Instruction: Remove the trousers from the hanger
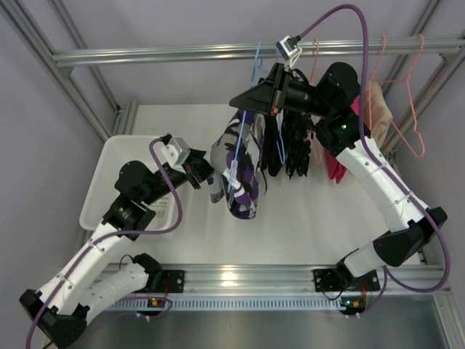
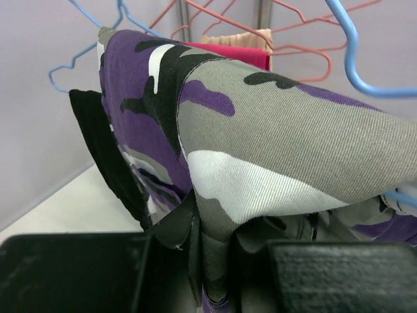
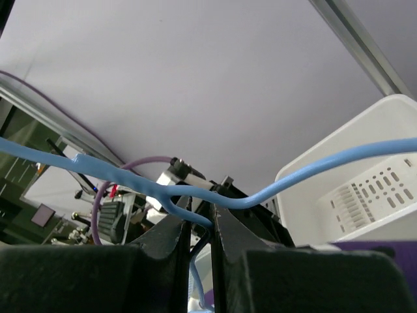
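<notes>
The camouflage trousers (image 1: 241, 171) hang over a blue hanger (image 1: 251, 73) below the rail. My left gripper (image 1: 202, 173) is shut on a fold of them. In the left wrist view the purple, white and black cloth (image 2: 260, 130) runs down between the fingers of the left gripper (image 2: 214, 251). My right gripper (image 1: 252, 100) is shut on the blue hanger's wire. The right wrist view shows the wire (image 3: 300, 180) pinched at the tips of the right gripper (image 3: 202, 223). The black trousers (image 1: 289, 149) hang just to the right and also show in the left wrist view (image 2: 104, 153).
A white bin (image 1: 120, 171) stands at the left; it also shows in the right wrist view (image 3: 365, 189). A bright pink garment (image 1: 336, 166), a beige garment (image 1: 378, 105) and empty pink hangers (image 1: 408, 94) hang at the right of the rail (image 1: 182, 52).
</notes>
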Motion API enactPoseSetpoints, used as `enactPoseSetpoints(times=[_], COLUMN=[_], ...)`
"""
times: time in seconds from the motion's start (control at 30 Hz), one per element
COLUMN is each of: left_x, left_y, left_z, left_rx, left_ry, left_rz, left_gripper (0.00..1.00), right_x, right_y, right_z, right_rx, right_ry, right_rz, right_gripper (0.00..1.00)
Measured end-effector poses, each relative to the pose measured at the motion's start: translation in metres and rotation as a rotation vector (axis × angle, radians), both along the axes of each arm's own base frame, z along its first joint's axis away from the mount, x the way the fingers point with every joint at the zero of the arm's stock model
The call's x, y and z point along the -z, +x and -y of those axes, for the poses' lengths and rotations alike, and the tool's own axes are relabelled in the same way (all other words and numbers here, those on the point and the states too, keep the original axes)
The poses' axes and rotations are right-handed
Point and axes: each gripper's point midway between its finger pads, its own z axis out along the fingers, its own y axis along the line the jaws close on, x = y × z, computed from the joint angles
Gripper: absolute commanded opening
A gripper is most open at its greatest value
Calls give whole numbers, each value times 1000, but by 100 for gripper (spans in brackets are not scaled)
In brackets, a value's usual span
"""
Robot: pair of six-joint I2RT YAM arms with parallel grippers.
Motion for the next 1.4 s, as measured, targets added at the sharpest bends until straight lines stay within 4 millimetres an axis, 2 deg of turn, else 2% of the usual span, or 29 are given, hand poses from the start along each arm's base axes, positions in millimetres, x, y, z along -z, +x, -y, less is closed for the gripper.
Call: enactPoseSetpoints(times=[0.17,0.27,0.3,0.4,0.6,0.73,0.83,0.87,0.9,1.0,1.2,1.4], left_x=[10,13,14,14,8,5,5,5,5,4,5,-2], left_y=[-1,0,0,-1,-8,-9,-8,-8,-7,-2,7,16], left_z=[6,8,9,12,16,16,15,14,13,11,12,11], left_rx=[31,39,45,67,112,115,106,101,94,61,36,-1], left_ry=[47,65,71,78,70,64,65,66,67,64,45,-1], left_rz=[34,57,61,82,122,135,139,142,144,147,117,64], left_gripper=[5,14,22,36,39,38,32,27,14,0,0,0], right_x=[-6,-8,-9,-11,-12,-12,-12,-12,-12,-12,-9,12], right_y=[2,2,2,3,4,4,4,4,4,4,8,15], right_z=[-4,-4,-4,-5,-7,-7,-7,-7,-7,-7,-8,-14], right_rx=[2,7,9,11,6,6,6,6,7,10,24,23], right_ry=[1,3,5,6,8,7,7,7,7,8,8,-15], right_rz=[-11,-17,-16,-18,-18,-18,-19,-19,-19,-19,-26,-37], right_gripper=[0,0,0,0,0,0,0,0,0,0,0,0])
